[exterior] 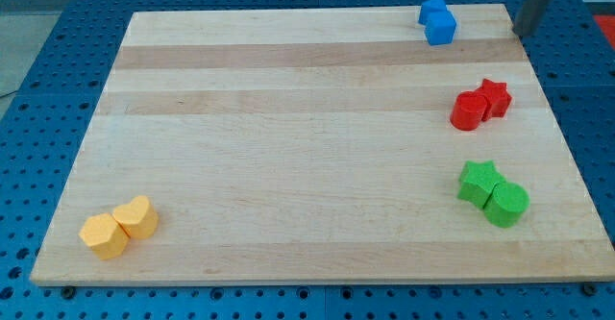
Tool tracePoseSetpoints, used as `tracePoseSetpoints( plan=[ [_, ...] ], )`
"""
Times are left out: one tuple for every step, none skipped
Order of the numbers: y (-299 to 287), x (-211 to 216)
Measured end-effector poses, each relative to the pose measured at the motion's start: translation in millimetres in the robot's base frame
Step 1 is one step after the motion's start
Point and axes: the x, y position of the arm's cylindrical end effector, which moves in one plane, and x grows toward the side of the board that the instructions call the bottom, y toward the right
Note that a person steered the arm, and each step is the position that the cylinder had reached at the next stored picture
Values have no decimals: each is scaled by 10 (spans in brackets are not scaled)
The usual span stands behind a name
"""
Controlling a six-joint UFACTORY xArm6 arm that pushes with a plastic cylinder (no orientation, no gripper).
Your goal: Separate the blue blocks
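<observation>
Two blue blocks touch each other at the view's top right of the wooden board: a blue block of unclear shape (pixel 431 11) behind and a blue cube (pixel 441 28) in front. My tip (pixel 522 33) is at the end of the dark rod coming in from the view's top right corner. It stands to the right of the blue blocks, well apart from them, near the board's right edge.
A red cylinder (pixel 468 111) and a red star (pixel 494 98) touch at the right. A green star (pixel 479 183) and a green cylinder (pixel 506 205) touch at the lower right. Two yellow blocks (pixel 103 235) (pixel 136 217) touch at the lower left. The board (pixel 288 147) lies on a blue perforated table.
</observation>
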Motion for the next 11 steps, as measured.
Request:
tracePoseSetpoints(
  plan=[
    [-233,-185],
    [-424,-185],
    [-329,-190],
    [-488,-326],
    [-854,-335],
    [-1318,-117],
    [-1865,237],
    [-1884,408],
    [-1595,387],
    [-1460,201],
    [-1453,-29]
  ],
)
